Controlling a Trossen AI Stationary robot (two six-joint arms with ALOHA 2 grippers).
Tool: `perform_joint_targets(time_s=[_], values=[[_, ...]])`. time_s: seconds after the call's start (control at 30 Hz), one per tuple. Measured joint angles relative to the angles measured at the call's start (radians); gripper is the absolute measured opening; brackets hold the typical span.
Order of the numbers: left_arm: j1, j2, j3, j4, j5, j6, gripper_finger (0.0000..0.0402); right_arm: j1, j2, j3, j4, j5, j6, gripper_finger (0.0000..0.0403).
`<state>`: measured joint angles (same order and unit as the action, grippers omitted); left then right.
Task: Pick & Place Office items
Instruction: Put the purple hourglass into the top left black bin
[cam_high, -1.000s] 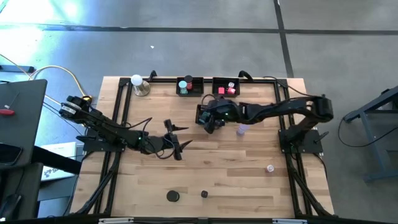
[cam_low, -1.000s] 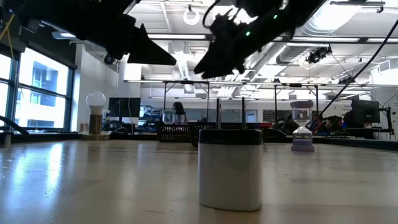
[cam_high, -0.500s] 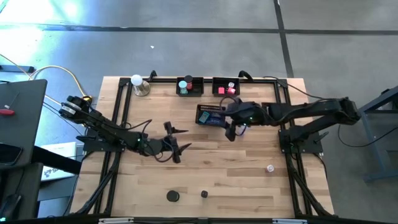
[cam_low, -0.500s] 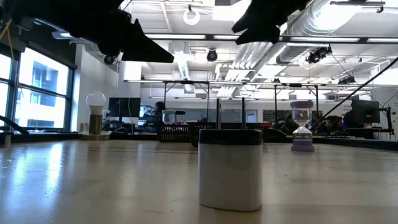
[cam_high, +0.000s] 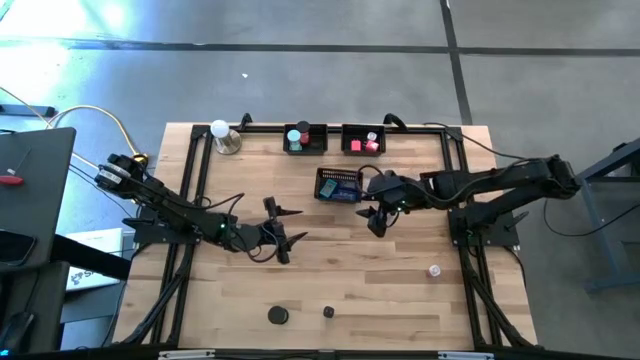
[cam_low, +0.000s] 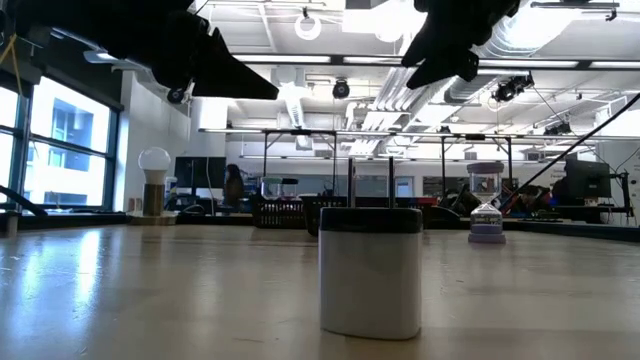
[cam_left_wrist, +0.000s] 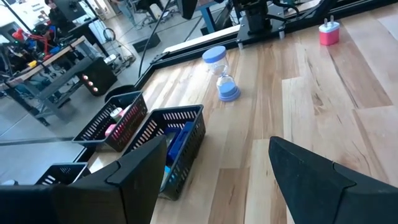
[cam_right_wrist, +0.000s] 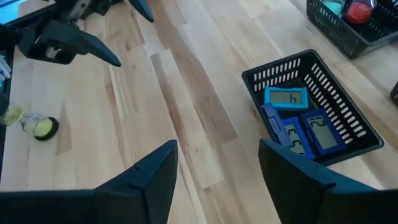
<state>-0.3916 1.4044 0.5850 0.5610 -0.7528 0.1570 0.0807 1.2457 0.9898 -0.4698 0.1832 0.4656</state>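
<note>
In right wrist view, blue timers (cam_right_wrist: 298, 124) inside mesh tray (cam_right_wrist: 348, 146); right gripper (cam_right_wrist: 214, 180) part open, empty.

In the right wrist view, the blue rectangular clock-like blocks (cam_right_wrist: 303, 124) lying in the black mesh basket (cam_right_wrist: 348, 109) show grey display panels with large digit-like marks, too unclear to read for certain.

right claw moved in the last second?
Yes. In the high view the right claw has swung from over the blue-item tray out to the tray's right, toward the table's near edge.
</note>
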Motion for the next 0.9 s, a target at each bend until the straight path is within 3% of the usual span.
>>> perform_joint_targets(time_s=[0.17, 0.33, 0.9], values=[[0.000, 0.000, 0.000, 0.000, 0.000, 0.000, 0.0276, 0.000, 0.000, 0.000, 0.017, 0.003, -0.009, 0.0220], [0.000, 0.000, 0.000, 0.000, 0.000, 0.000, 0.0276, 0.000, 0.001, 0.000, 0.009, 0.144, 0.051, 0.0247], [0.000, 0.000, 0.000, 0.000, 0.000, 0.000, 0.0276, -0.008, 0.002, 0.000, 0.021, 0.139, 0.089, 0.0265]])
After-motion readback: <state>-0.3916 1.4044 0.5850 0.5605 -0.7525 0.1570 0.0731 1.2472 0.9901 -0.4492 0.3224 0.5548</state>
